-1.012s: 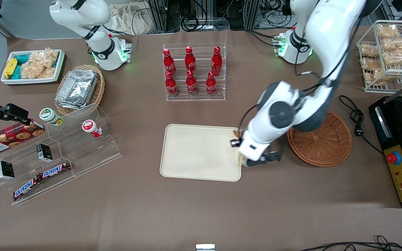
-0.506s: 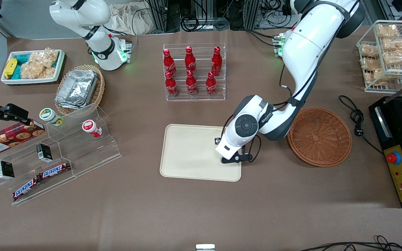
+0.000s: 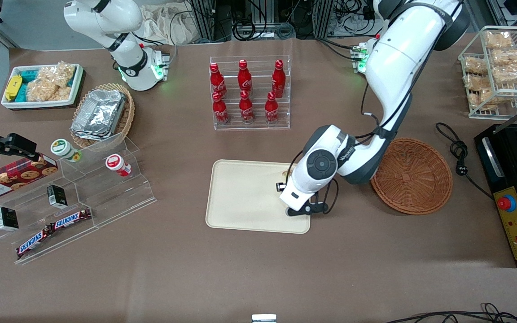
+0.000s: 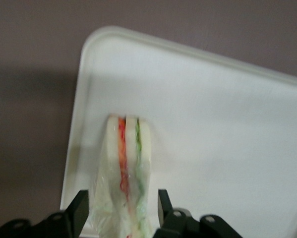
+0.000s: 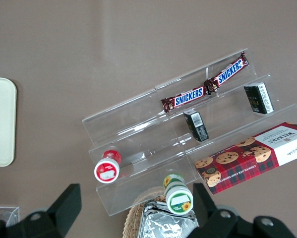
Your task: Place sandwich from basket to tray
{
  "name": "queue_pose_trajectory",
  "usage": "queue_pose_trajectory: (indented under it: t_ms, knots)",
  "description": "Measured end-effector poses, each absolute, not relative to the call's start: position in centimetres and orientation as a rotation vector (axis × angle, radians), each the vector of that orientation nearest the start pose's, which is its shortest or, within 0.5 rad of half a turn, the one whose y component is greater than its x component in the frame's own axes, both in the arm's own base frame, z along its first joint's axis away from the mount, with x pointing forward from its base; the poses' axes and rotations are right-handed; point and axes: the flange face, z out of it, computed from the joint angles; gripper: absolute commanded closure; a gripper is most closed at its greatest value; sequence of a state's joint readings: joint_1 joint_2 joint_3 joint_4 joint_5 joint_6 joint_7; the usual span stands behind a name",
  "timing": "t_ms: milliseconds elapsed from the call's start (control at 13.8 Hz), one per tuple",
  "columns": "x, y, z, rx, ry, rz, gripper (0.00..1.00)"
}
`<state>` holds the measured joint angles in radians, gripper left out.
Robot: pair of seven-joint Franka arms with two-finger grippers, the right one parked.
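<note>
The sandwich [image 4: 128, 148], a plastic-wrapped white wedge with red and green filling, rests on the cream tray [image 4: 227, 124] close to the tray's rim and one rounded corner. My left gripper [image 4: 121, 198] straddles its near end, open, with a gap between each black finger and the bread. In the front view the gripper [image 3: 293, 197] hangs over the tray [image 3: 245, 197] at the end nearest the reddish-brown wicker basket [image 3: 411, 175], and the wrist covers most of the sandwich. The basket holds nothing.
A clear rack of red cola bottles [image 3: 249, 92] stands farther from the front camera than the tray. A black cable [image 3: 458, 154] and a black control box [image 3: 516, 197] lie toward the working arm's end. Acrylic steps with snacks [image 3: 70, 197] sit toward the parked arm's end.
The gripper travelled from the tray's edge beside the basket to a spot over the tray. In the last half second it has only shifted slightly back toward the basket.
</note>
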<state>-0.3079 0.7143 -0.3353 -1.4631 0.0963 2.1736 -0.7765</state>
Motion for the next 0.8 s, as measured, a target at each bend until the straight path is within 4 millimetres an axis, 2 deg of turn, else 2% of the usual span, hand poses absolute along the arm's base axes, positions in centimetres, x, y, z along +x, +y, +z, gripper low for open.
queue_pose_trajectory:
  t_ms: [145,289,434,578,723,795]
  knots:
    - [61.7,-37.5,32.7,-3.238,-0.290,0.027,0.00]
    - [62.2,-34.2,38.3,-3.179,-0.328,0.003,0.00]
    - [62.9,-28.8,44.4,-3.161,-0.334,-0.037,0.00]
    - [62.9,-23.0,49.0,-3.160,-0.329,-0.033,0.00]
    - [62.5,-17.0,52.1,-3.180,-0.304,-0.010,0.00]
    - [62.2,-14.2,53.1,-3.193,-0.287,0.001,0.00]
